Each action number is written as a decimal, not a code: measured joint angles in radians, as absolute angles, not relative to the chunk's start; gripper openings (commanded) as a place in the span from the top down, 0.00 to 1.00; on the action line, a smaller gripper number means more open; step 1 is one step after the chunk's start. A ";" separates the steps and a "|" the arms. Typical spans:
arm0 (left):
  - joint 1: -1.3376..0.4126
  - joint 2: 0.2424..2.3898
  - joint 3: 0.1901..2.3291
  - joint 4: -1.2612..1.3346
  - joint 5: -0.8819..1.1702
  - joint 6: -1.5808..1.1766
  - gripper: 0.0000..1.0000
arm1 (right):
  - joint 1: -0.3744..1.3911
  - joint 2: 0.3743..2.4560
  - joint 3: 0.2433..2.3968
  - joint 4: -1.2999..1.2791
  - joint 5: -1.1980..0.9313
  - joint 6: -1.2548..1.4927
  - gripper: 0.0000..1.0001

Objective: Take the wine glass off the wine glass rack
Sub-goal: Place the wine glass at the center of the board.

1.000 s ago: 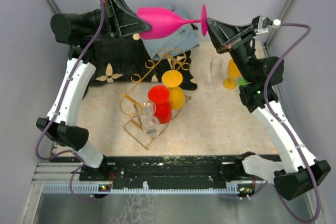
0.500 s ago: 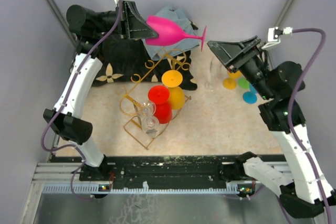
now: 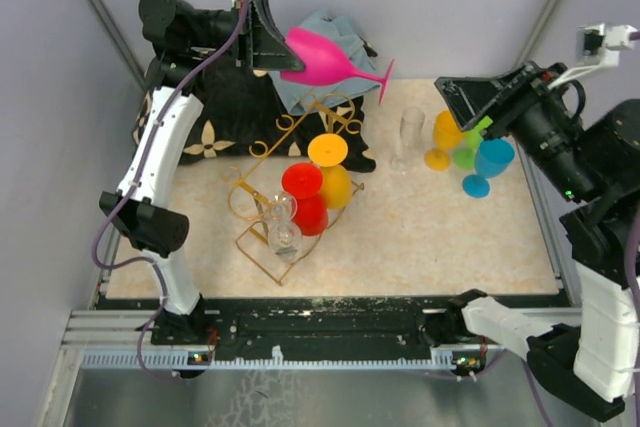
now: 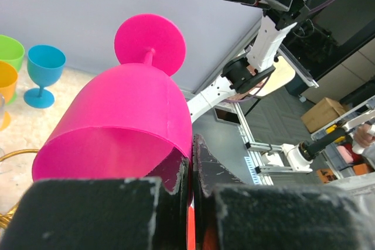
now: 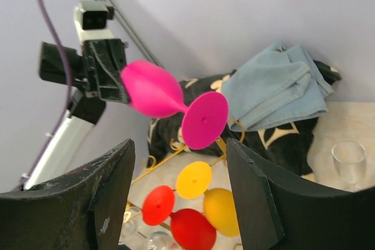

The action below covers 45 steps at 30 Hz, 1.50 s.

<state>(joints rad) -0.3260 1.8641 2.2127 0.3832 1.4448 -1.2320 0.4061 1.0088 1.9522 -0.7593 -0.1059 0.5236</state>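
Slippage is being risked: the pink glass [image 3: 318,57] is being pinched at its bowl rim alone by the clenched left gripper [image 4: 191,171], lying sideways in the air over the table's [image 3: 430,237] far edge, off the rack [image 3: 240,209]. Its opaque, glossy bowl could twist free. The right gripper [image 5: 179,185] is being held spread, empty, well apart.
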 measured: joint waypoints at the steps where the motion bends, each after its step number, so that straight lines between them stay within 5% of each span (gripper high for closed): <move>1: -0.326 1.873 2.225 0.376 1.446 -1.218 1.00 | 0.406 1.023 1.959 -0.776 -0.105 0.507 0.36; 18: -0.248 1.886 2.336 -0.239 1.272 -0.361 1.00 | 0.406 1.107 1.919 -0.855 -0.109 0.434 0.35; 28: -0.405 1.789 2.288 -0.676 1.000 0.319 1.00 | 0.406 1.136 1.922 -0.864 -0.027 0.227 0.35; 36: -0.496 1.734 2.277 -0.775 0.886 0.526 1.00 | 0.406 1.221 1.915 -0.839 0.010 0.037 0.25; 45: -0.549 1.732 2.277 -0.821 0.817 0.591 1.00 | 0.406 1.193 1.786 -0.712 -0.006 -0.181 0.27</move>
